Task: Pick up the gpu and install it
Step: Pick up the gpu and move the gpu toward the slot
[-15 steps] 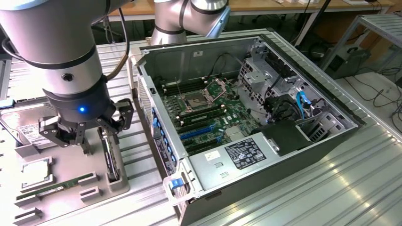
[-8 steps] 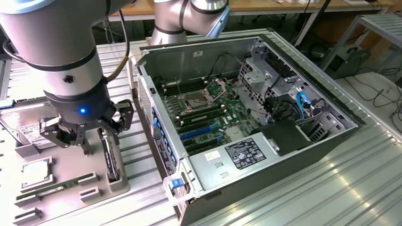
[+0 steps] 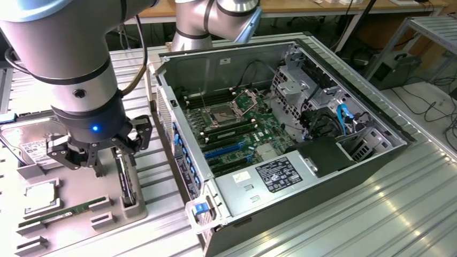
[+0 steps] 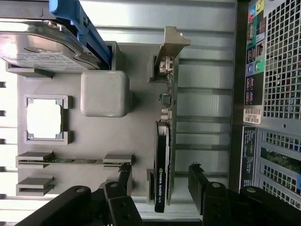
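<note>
Claw (image 4: 160, 168), spread wide open, hangs over the gpu (image 4: 161, 186) standing edge-on in tray (image 4: 141, 61)

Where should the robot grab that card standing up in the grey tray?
Pinch the gpu across its two flat faces, coming straight down from above: it stands on edge in the grey tray, top edge free.

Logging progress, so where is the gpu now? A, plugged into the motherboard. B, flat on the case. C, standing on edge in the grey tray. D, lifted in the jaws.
C: the gpu stands edge-on in the tray, the jaws open and not gripping it.
</note>
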`<state>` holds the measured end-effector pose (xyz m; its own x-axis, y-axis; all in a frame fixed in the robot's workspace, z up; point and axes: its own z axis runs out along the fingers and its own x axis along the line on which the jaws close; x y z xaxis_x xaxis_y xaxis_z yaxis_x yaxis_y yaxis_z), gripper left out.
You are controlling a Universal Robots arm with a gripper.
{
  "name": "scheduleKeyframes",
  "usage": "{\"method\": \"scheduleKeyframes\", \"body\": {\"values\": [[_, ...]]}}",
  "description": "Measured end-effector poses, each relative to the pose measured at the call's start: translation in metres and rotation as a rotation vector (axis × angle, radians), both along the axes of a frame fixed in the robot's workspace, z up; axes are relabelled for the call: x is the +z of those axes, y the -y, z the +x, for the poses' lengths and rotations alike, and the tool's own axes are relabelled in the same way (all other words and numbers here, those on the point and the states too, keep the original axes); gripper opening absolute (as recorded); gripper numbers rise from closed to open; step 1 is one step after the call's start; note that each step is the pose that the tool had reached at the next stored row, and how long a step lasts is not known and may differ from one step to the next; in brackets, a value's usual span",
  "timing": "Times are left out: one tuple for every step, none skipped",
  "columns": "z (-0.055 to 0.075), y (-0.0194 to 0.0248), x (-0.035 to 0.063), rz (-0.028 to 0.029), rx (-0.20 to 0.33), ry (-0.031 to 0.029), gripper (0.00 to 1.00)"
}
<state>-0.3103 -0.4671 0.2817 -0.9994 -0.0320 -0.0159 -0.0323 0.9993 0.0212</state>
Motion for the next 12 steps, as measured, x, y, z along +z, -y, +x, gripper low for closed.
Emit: {"method": "scheduleKeyframes", "body": {"values": [[0.0, 0.0, -0.0005, 0.0, 0.0, 0.0, 0.6], [0.0, 0.0, -0.0009, 0.0, 0.001, -0.0001, 0.6], [0.0, 0.0, -0.0014, -0.0001, 0.001, -0.0002, 0.6], [0.0, 0.0, -0.0019, 0.0, 0.001, -0.0001, 0.6], [0.0, 0.0, -0.0025, 0.0, 0.001, 0.0, 0.6], [0.0, 0.0, -0.0029, -0.0001, 0.002, -0.0001, 0.6], [0.0, 0.0, -0.0035, 0.0, 0.002, 0.0, 0.6], [0.0, 0.0, -0.004, 0.0, 0.002, 0.0, 0.6], [0.0, 0.0, -0.0045, 0.0, 0.002, 0.0, 0.6], [0.0, 0.0, -0.0051, 0.0, 0.003, 0.0, 0.6], [0.0, 0.0, -0.0056, 0.0, 0.003, 0.0, 0.6], [0.0, 0.0001, -0.0061, -0.0001, 0.003, -0.0001, 0.6]]}}
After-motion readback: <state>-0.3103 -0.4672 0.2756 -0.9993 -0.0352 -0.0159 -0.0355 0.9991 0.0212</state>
